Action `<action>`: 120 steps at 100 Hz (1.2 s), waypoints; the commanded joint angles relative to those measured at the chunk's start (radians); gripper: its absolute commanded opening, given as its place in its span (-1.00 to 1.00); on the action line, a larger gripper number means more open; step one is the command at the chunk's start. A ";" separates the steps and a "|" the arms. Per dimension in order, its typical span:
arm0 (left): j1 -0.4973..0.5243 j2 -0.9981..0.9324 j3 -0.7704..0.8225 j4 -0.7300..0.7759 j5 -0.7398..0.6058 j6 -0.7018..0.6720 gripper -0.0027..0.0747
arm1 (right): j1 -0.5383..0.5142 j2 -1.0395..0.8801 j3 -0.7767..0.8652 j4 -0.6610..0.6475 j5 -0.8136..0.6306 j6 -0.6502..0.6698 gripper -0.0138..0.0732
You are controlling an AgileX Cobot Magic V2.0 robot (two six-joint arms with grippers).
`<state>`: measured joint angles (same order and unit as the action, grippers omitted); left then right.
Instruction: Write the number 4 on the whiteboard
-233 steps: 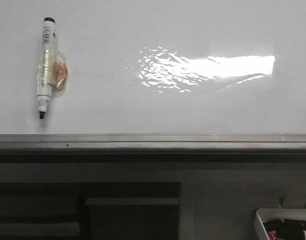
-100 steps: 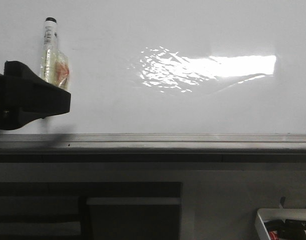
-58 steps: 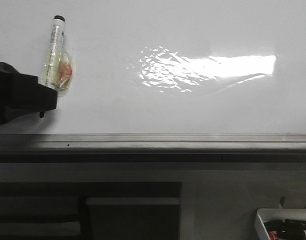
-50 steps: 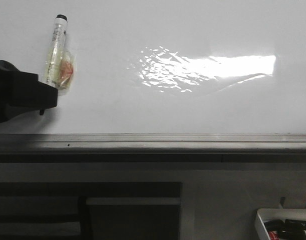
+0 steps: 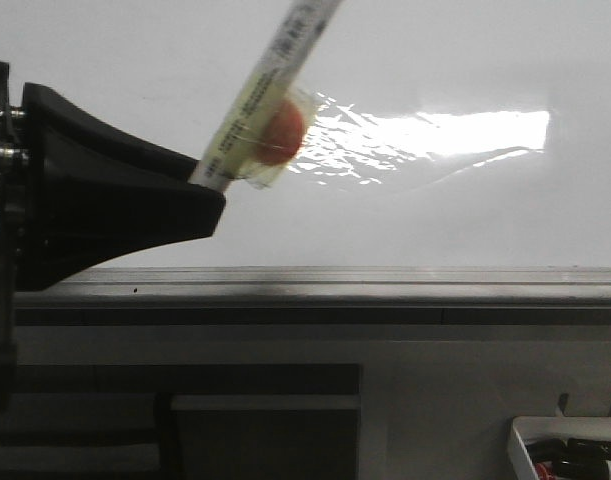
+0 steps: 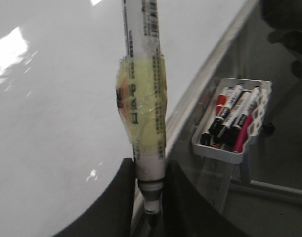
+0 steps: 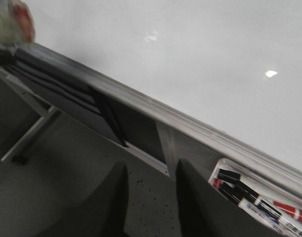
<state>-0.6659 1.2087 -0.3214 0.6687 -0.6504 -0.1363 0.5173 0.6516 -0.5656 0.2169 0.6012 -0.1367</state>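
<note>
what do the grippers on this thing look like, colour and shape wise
Both are matte black, with no visible markings or cables. The left gripper has two smooth curved fingers tapering toward the tips; from the front it shows as a broad black wedge narrowing to a blunt end, with small metal screws on its mount at the frame edge. The right gripper has the same rounded black fingers.
</note>
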 commanded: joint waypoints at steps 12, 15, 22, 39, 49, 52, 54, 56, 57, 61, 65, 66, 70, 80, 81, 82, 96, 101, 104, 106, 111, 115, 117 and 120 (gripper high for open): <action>-0.006 -0.024 -0.026 0.084 -0.152 0.111 -0.98 | 0.151 0.137 -0.139 0.023 -0.087 -0.061 -0.10; -0.006 -0.024 -0.026 0.084 -0.152 0.119 -0.98 | 0.180 0.157 -0.152 0.023 -0.095 -0.071 -0.10; -0.006 -0.024 -0.026 0.084 -0.152 0.122 -0.98 | 0.232 0.190 -0.173 0.023 -0.109 -0.088 -0.10; -0.006 -0.024 -0.026 0.084 -0.152 0.122 -0.98 | 0.297 0.271 -0.203 0.023 -0.186 -0.089 -0.10; -0.006 -0.024 -0.026 0.084 -0.152 0.122 -0.98 | 0.327 0.306 -0.232 0.023 -0.185 -0.091 -0.10; -0.006 -0.024 -0.026 0.084 -0.152 0.122 -0.98 | 0.335 0.313 -0.238 0.023 -0.185 -0.091 -0.10; -0.006 -0.024 -0.026 0.084 -0.152 0.122 -0.98 | 0.341 0.317 -0.244 0.023 -0.187 -0.091 -0.10; -0.006 -0.024 -0.026 0.084 -0.152 0.122 -0.98 | 0.346 0.324 -0.249 0.023 -0.187 -0.091 -0.10; -0.006 -0.024 -0.026 0.084 -0.152 0.122 -0.98 | 0.348 0.324 -0.251 0.023 -0.190 -0.091 -0.10; -0.006 -0.024 -0.026 0.084 -0.152 0.122 -0.98 | 0.356 0.331 -0.256 0.023 -0.197 -0.091 -0.10; -0.006 -0.024 -0.026 0.084 -0.152 0.122 -0.98 | 0.361 0.338 -0.263 0.023 -0.207 -0.091 -0.10; -0.006 -0.024 -0.026 0.086 -0.152 0.122 -0.98 | 0.363 0.339 -0.265 0.023 -0.209 -0.091 -0.10; -0.006 -0.024 -0.026 0.095 -0.152 0.122 -0.98 | 0.368 0.344 -0.270 0.023 -0.216 -0.091 -0.10; -0.006 -0.024 -0.026 0.113 -0.152 0.122 -0.98 | 0.371 0.348 -0.282 0.023 -0.221 -0.091 -0.10; -0.006 -0.024 -0.026 0.113 -0.152 0.122 -0.98 | 0.371 0.349 -0.282 0.023 -0.221 -0.091 -0.10; -0.006 -0.024 -0.026 0.113 -0.152 0.122 -0.98 | 0.371 0.350 -0.282 0.023 -0.221 -0.091 -0.10; -0.006 -0.024 -0.026 0.117 -0.152 0.122 -0.98 | 0.371 0.357 -0.282 0.023 -0.219 -0.091 -0.11; -0.006 -0.024 -0.026 0.117 -0.152 0.122 -0.98 | 0.371 0.364 -0.282 0.023 -0.219 -0.091 -0.18; -0.006 -0.024 -0.026 0.117 -0.152 0.122 -0.98 | 0.371 0.364 -0.282 0.023 -0.217 -0.091 -0.26; -0.006 -0.024 -0.026 0.117 -0.152 0.122 -0.98 | 0.371 0.366 -0.282 0.023 -0.211 -0.091 -0.33; -0.006 -0.024 -0.026 0.117 -0.152 0.122 -0.98 | 0.371 0.377 -0.282 0.023 -0.198 -0.091 -0.51; -0.006 -0.024 -0.026 0.117 -0.152 0.122 -0.98 | 0.371 0.382 -0.282 0.023 -0.183 -0.091 -0.67; -0.006 -0.024 -0.026 0.117 -0.152 0.122 -0.98 | 0.371 0.386 -0.282 0.023 -0.176 -0.091 -0.73; -0.006 -0.024 -0.026 0.117 -0.152 0.122 -0.98 | 0.371 0.390 -0.282 0.023 -0.172 -0.091 -0.85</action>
<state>-0.6659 1.2063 -0.3214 0.8209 -0.7217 -0.0113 0.8876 1.0380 -0.8118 0.2342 0.4609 -0.2198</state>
